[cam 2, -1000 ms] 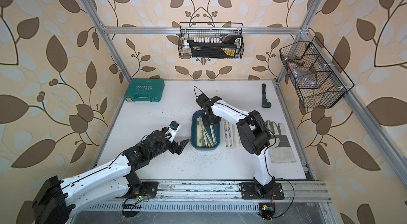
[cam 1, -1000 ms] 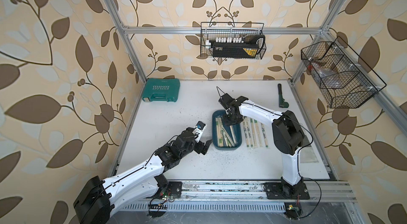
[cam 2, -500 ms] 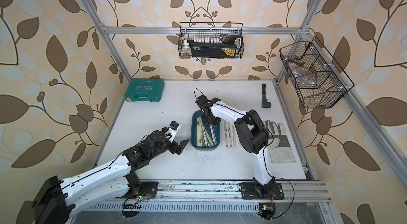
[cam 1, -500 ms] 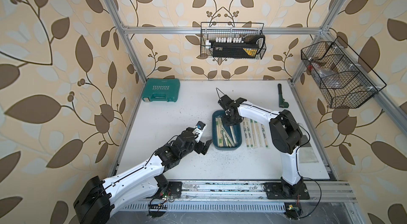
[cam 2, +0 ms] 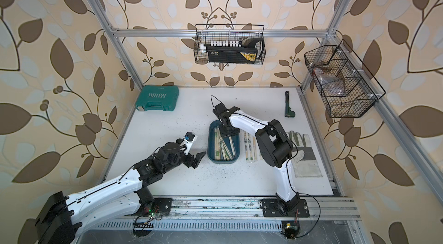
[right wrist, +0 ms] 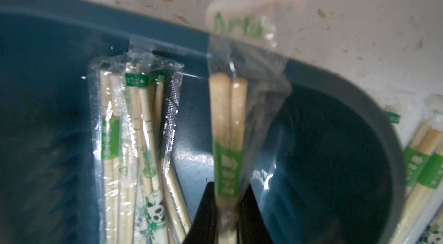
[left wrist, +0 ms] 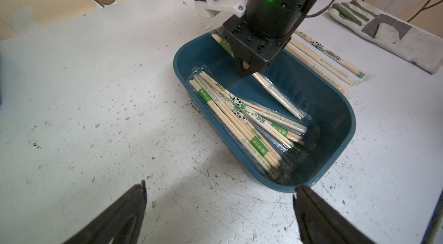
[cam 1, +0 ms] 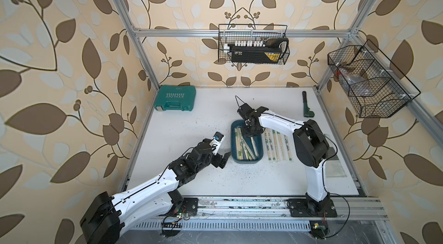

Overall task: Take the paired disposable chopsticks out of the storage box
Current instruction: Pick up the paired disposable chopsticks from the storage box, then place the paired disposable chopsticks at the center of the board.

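Right claw (right wrist: 227, 190) has just closed, pinching one clear-sleeved pale bamboo chopstick pair (right wrist: 227, 111) inside the dark teal plastic tray (right wrist: 143, 24); lift-out looks next.

storage box (cam 1: 247, 162) 1 | paired disposable chopsticks (left wrist: 239, 120) outside 5, inside unclear | case (cam 1: 175, 99) 1 | baskets (cam 1: 254, 44) 2 | glove (cam 2: 304, 156) 1

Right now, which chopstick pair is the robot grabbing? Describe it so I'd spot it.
Find the dark teal storage box mid-table. At its far end the right gripper has its jaws shut on one sleeved chopstick pair. Unlike the bundle lying flat, it slants over the rim.
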